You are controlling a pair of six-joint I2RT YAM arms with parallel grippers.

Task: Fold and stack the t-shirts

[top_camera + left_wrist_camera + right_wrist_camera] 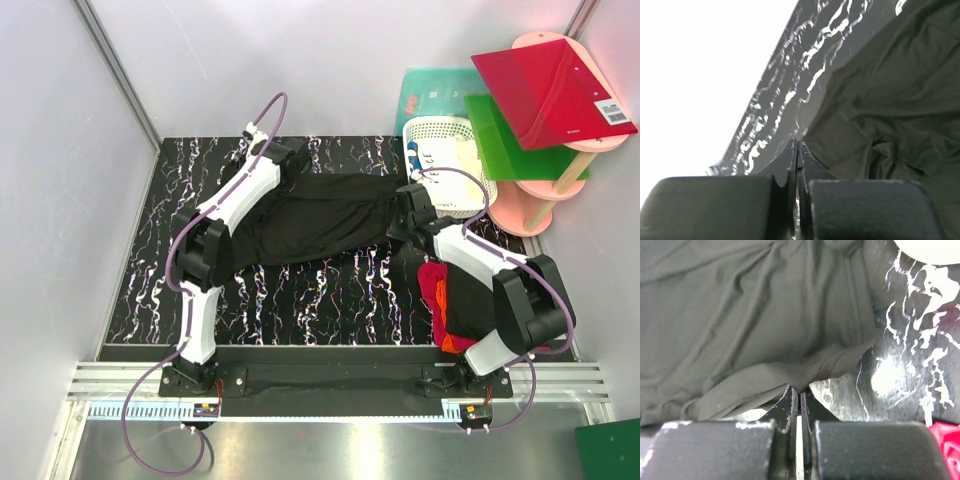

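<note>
Since I am seeing only thin bites, flagging risk: black t-shirt (320, 225) lying spread just left of basket (438, 127). Right gripper (799, 390) pinching hem nearest basket. Left gripper (797, 145) pressed together at edge farthest from basket, hold unclear. Judging hem slipping mid-fold, cloth bunching.

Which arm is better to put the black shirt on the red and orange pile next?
Right, probably. The right pincer pinches the black t-shirt on the pile's side, and the red and orange pile lies beside that arm's base. The left pincer is shut near the shirt's far-left corner, farther away.
</note>
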